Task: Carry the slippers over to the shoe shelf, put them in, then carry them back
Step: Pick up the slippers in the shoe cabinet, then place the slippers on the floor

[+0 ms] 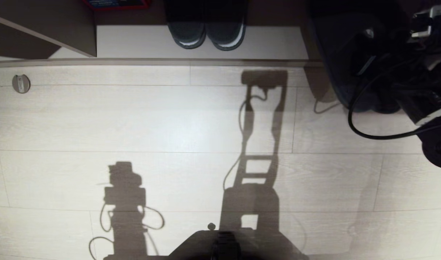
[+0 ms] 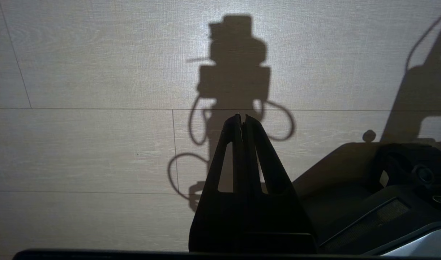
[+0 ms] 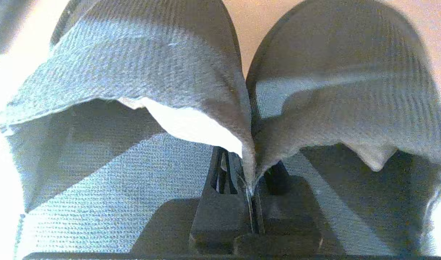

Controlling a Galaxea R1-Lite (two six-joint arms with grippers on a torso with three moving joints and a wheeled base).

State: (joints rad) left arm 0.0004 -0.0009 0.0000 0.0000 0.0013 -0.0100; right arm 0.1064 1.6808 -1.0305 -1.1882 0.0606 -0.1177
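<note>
On the left, the left gripper (image 2: 243,119) hangs parked over the pale floor (image 1: 141,119), fingers pressed together on nothing. Further right, a darker closed-toe pair (image 1: 206,34) sits on the shoe shelf (image 1: 133,41) base board. At the far right, the right gripper (image 3: 251,177) is pinched tight on the inner strap edges of both slippers (image 3: 141,90), which lie side by side. The lift should probably go slowly and straight, since thin fabric could slip free.

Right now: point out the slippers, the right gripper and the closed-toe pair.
slippers (image 3: 162,72): right wrist view, strap of one slipper.
right gripper (image 3: 252,180): right wrist view, between the fingertips pinching both straps.
closed-toe pair (image 1: 187,36): head view, toe of one shoe.
</note>
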